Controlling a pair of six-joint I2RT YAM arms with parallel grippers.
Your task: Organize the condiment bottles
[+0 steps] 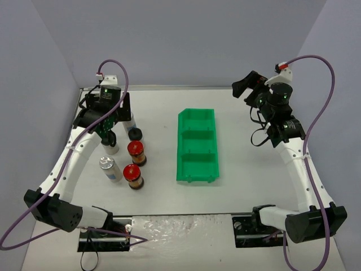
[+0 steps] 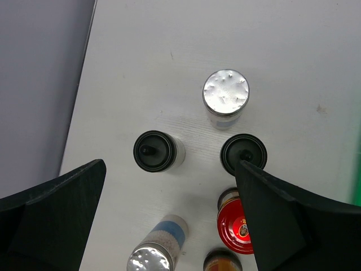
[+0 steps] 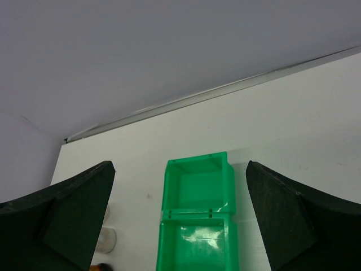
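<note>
Over condiment bottles (image 2: 155,151), left gripper (image 2: 169,172) spread wide, touching nothing; right gripper (image 3: 180,169) wide, empty.

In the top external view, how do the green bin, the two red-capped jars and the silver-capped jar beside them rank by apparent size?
1. green bin, clearly largest.
2. far red-capped jar, near red-capped jar and silver-capped jar: these look alike, so no ranking.

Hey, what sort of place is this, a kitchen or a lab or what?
Likely a robotics lab test cell: cabled white robot arms mounted on a plain white table, bare grey-blue walls around it, and small condiment jars beside a green divided plastic bin.
</note>
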